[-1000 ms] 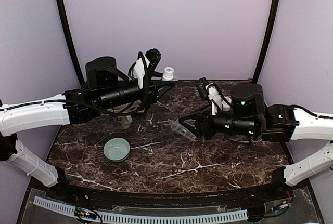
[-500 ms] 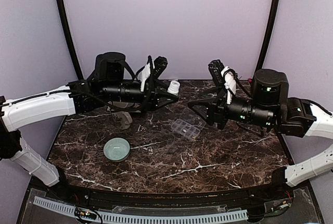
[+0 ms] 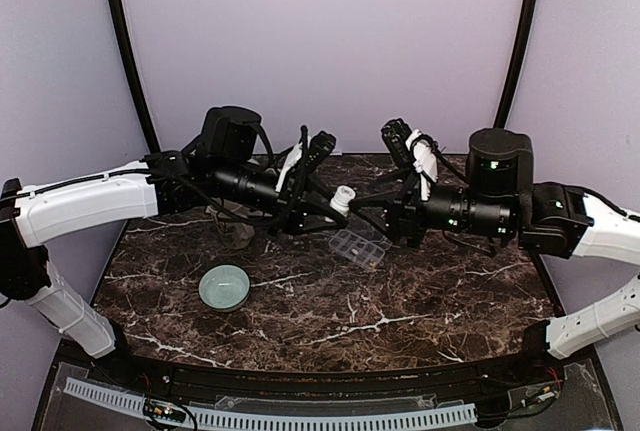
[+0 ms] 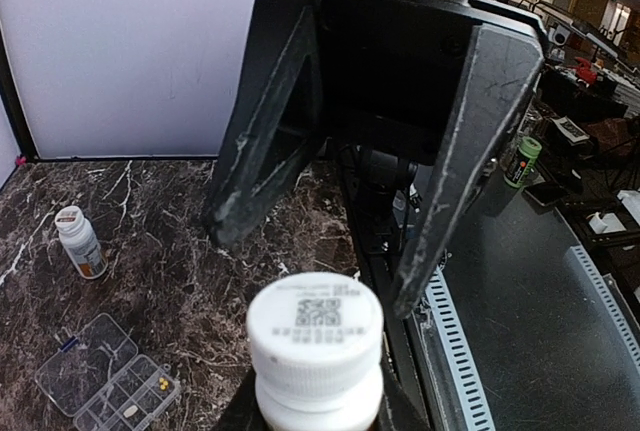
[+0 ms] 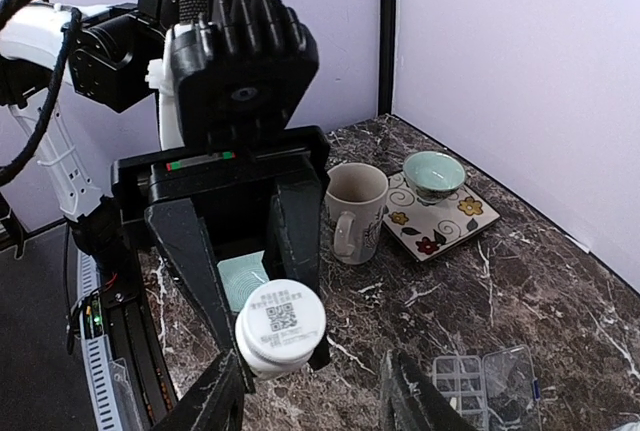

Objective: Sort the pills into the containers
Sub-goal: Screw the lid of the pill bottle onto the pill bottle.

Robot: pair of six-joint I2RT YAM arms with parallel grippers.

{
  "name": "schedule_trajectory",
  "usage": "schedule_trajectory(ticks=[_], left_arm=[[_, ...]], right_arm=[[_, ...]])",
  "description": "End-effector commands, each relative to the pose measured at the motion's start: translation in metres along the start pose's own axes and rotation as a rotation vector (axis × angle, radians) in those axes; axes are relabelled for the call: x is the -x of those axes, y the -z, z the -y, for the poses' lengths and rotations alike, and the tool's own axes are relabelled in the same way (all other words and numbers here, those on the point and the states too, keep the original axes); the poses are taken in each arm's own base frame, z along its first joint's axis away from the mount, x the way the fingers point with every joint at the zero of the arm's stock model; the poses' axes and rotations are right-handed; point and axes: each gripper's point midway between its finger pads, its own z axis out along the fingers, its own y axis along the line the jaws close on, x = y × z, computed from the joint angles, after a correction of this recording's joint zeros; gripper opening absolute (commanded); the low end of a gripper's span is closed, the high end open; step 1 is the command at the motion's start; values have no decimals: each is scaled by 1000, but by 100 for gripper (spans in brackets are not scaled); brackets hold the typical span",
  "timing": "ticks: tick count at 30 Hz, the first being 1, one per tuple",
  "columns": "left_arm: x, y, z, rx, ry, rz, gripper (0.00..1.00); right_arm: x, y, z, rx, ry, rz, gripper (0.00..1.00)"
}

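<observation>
The left pincer is clenched on a white-capped pill bottle and holds it in the air above the bench, near the middle of the top view. The cap of the bottle points toward the right pincer, and a square printed code is on the top of the cap. The right pincer is released: its two fingers stand wide apart just in front of the cap and grasp nothing. The pill organiser box lies on the bench, a little below the gap between the two pincers in the top view, apart from both. In the left wrist view it is in the lower left corner with its clear lid opened flat, and small yellow pills lie in one compartment. A second pill bottle stands upright at the left edge of that view, near the box. In the right wrist view a mug stands just beside a flowered plate, and a pale green bowl sits on this plate. Another green bowl stands in the lower left part of the top view.
</observation>
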Motion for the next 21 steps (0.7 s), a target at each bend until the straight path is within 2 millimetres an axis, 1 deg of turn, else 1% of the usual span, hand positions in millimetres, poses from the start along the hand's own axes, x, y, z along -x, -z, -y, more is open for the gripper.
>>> schedule_trajectory(ticks=[1, 5, 11, 21], left_arm=[[13, 6, 12, -71, -30, 22, 0], [12, 5, 15, -95, -27, 15, 0], [10, 3, 14, -98, -28, 8, 0], [13, 3, 16, -116, -30, 12, 0]], right_arm=[[26, 2, -7, 72, -32, 70, 47], [28, 1, -8, 107, -57, 75, 47], [33, 2, -14, 176, -91, 88, 47], [27, -6, -21, 238, -127, 58, 46]])
